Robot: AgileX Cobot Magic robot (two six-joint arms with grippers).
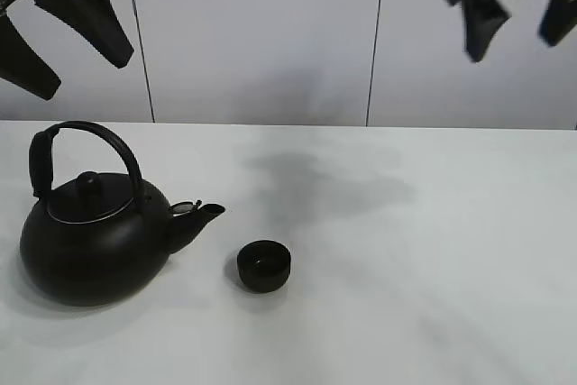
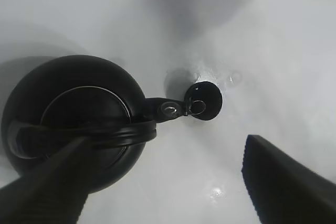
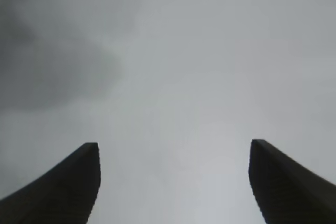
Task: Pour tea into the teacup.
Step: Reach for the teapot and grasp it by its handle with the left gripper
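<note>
My left gripper (image 1: 86,77) hangs spread and empty; I'd lower it squarely over the round black kettle (image 1: 90,245) at its arched handle (image 1: 104,132), keeping the spout (image 1: 203,215) facing the small matte-black teacup (image 1: 265,265).

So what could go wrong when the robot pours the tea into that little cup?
The teacup is tiny next to the kettle, so the pour might miss it and wet the table. The spout sits close to the teacup, so tipping could knock it. The left gripper hangs open above the arched handle; an off-centre grab might let the kettle swing.
</note>
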